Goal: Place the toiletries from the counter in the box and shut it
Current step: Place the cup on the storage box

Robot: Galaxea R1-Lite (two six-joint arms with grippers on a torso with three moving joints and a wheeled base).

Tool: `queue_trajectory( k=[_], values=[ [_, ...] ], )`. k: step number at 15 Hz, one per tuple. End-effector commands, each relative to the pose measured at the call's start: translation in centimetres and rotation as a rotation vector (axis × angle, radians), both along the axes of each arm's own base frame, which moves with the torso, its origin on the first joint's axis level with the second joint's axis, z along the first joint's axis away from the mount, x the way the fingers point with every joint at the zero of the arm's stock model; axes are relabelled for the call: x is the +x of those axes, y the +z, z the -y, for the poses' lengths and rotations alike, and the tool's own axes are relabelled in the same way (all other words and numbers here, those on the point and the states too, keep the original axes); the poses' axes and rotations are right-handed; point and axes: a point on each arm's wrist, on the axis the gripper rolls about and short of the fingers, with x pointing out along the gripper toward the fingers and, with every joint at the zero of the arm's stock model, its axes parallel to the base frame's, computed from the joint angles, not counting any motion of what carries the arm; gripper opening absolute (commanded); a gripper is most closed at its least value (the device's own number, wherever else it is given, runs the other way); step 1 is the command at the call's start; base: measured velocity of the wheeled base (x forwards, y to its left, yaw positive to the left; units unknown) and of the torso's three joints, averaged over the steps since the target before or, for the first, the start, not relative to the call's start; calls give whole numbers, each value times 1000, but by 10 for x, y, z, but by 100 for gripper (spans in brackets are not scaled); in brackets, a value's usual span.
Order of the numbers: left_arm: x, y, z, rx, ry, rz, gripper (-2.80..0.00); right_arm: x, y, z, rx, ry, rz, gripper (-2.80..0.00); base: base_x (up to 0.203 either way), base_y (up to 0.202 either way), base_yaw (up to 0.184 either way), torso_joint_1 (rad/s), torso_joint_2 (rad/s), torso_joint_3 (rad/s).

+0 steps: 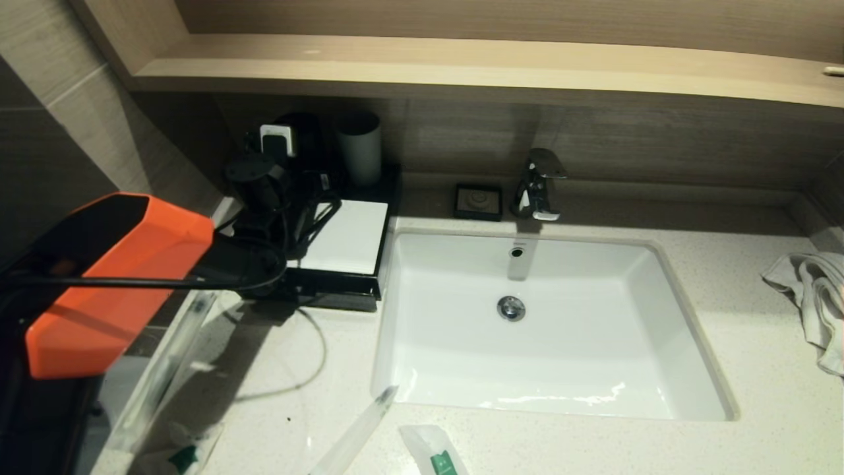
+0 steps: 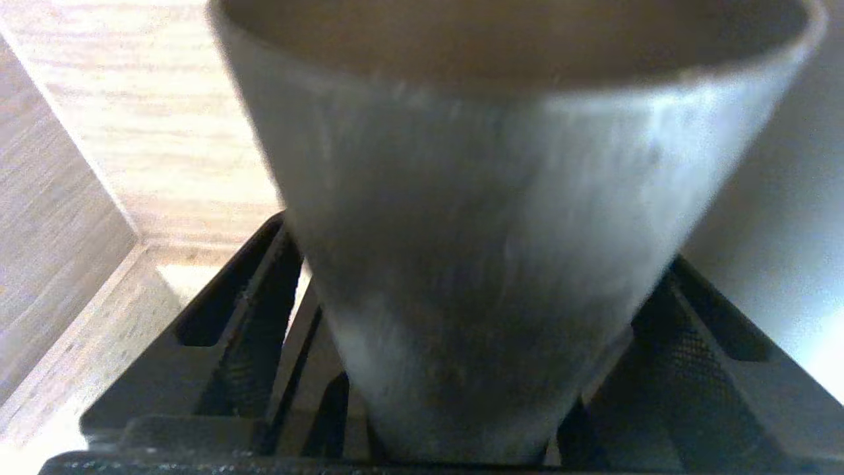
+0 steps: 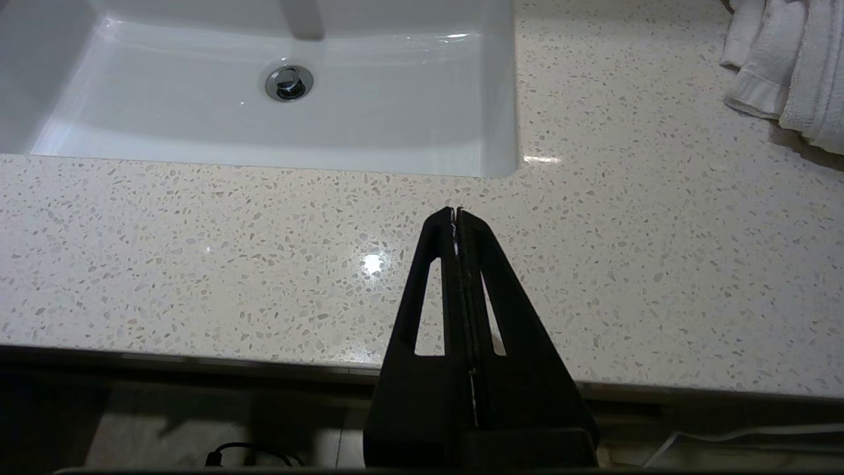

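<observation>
Toiletries lie scattered on the counter [image 1: 659, 448] in front of the white sink [image 1: 547, 323]: a clear sachet with a green label [image 1: 438, 455] at the near edge, a long clear-wrapped stick [image 1: 359, 432] just beside it, another long stick [image 1: 165, 369] further left, and a second green-labelled sachet [image 1: 181, 455] near the left corner. None is in the box [image 1: 343, 247], a flat black case with a white top panel just left of the sink. These packets look very light, thin and slippery, with crinkly wrap that gives under pressure; a pinch across the middle of each seems safest. The left gripper [image 2: 461, 409] is at the back left corner, its fingers spread wide on either side of a grey cup [image 2: 501, 231] and not visibly clamping it. The right gripper [image 3: 456, 218] is parked low at the front counter edge, fingers pressed together and empty. A white towel [image 1: 811, 290] lies crumpled at far right.
</observation>
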Motion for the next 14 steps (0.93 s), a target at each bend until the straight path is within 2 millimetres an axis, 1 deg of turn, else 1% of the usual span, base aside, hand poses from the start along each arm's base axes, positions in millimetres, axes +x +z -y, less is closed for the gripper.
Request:
queue_trajectory(
  k=[1,7,9,14],
  values=[
    [-10,6,-2,-2,1,3,0,0,0,0,0,0,0,-280,0,0,0,0,0,0],
    [-34,18,-8,-3,1,3,0,0,0,0,0,1,0,-280,0,0,0,0,0,0],
    [-42,18,-11,-1,0,-13,0,0,0,0,0,-1,0,-280,0,0,0,0,0,0],
    [-68,7,-17,16,-3,-96,0,0,0,0,0,1,0,-280,0,0,0,0,0,0]
  ],
)
